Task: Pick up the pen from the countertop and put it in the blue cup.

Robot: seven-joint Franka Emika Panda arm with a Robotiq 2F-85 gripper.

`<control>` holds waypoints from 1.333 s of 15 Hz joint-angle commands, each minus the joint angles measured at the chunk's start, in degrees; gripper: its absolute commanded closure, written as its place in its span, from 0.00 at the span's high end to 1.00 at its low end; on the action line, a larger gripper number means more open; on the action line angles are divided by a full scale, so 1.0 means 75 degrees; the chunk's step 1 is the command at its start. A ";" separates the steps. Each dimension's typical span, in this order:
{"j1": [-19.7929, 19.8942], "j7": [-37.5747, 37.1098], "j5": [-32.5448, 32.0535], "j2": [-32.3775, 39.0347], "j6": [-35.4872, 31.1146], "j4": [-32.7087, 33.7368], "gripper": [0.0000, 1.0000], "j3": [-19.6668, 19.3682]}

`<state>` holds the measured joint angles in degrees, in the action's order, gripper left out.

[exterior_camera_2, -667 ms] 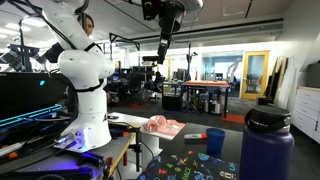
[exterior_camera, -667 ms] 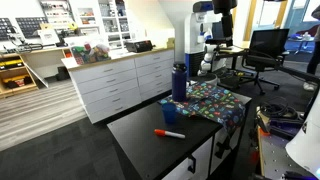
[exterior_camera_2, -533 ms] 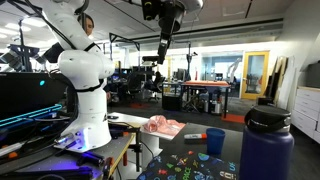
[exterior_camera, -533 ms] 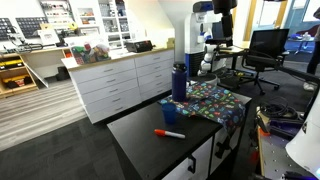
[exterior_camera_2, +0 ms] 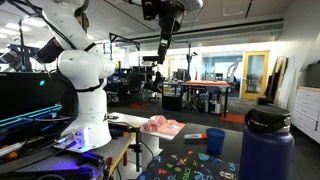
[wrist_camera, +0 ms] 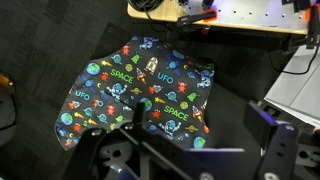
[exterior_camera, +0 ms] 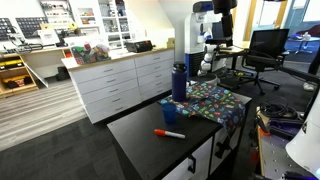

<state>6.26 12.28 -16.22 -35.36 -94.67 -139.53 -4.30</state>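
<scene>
The pen (exterior_camera: 168,133) is a short, thick marker with an orange-red body and a white end. It lies flat on the bare matte black counter (exterior_camera: 140,140), near the front edge. It is apart from the blue cup (exterior_camera: 170,112), a small squat plain cup standing upright just beside the corner of the patterned cloth (exterior_camera: 212,101). A taller dark blue lidded bottle (exterior_camera: 179,82) stands behind the cup at the cloth's edge. In an exterior view the pen (exterior_camera_2: 195,137) shows as a small red shape near the cup (exterior_camera_2: 216,141).

In the wrist view the cloth (wrist_camera: 140,90) is dark, printed with planets, rockets and saucers. The words "SPACE" and "UFO" repeat across it in green and light blue letters.

The claw (wrist_camera: 190,150) is high above the counter and touches nothing. Its dark, blurred fingers (wrist_camera: 108,155) stand apart at the lower edge of the wrist view.
</scene>
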 commanded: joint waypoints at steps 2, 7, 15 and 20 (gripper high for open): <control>-0.0169 -0.0036 -0.0078 -0.0043 0.0035 -0.0003 1.00 -0.0117; -0.0224 -0.0064 -0.0073 -0.0062 -0.0167 -0.0132 1.00 -0.0108; -0.0564 -0.0044 0.0088 0.0059 -0.1168 -0.0642 1.00 -0.0044; -0.0775 -0.0135 0.0186 0.0320 -0.2003 -0.1001 1.00 0.0070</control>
<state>1.51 12.28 -15.84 -33.62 -105.98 -145.13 -4.14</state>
